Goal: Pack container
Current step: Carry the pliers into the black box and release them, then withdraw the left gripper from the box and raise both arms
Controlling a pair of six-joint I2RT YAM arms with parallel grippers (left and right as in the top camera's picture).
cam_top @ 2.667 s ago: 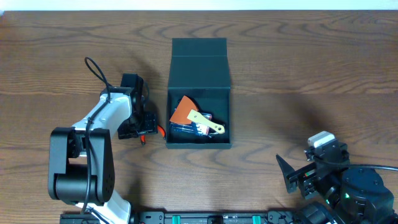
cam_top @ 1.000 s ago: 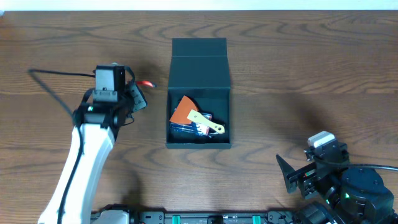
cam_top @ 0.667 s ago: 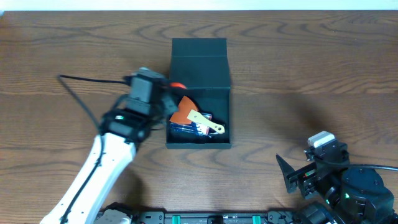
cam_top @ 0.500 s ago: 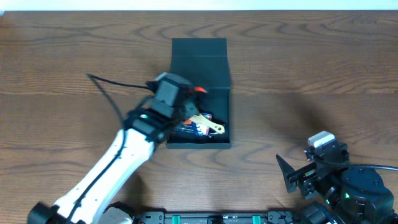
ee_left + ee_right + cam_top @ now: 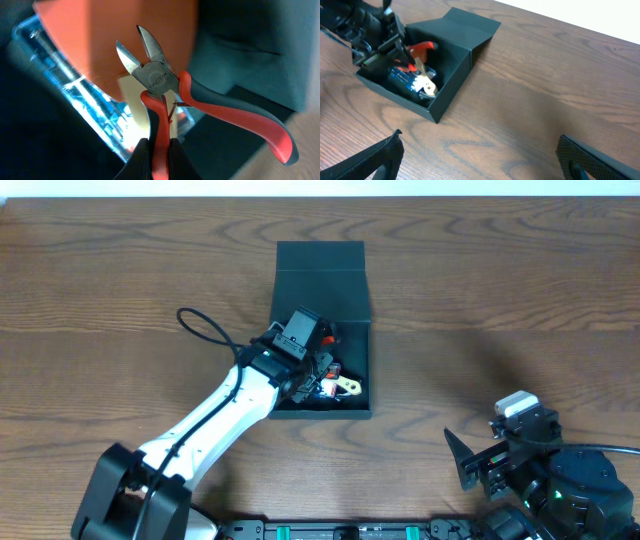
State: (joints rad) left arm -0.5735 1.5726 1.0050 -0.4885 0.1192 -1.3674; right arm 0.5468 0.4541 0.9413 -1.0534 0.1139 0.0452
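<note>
Brown wooden table (image 5: 500, 280) carried the black container (image 5: 320, 412) at its middle, its lid flap lying open toward the far side. Over the open compartment, the left gripper (image 5: 159, 150) pinched one red handle of the cutters (image 5: 155, 77). At the near right, the right gripper (image 5: 480, 165) sat with jaws spread wide.

Container (image 5: 320, 270) matte black; cutters (image 5: 156, 80) red-black handles; table (image 5: 520, 280) brown woodgrain.
</note>
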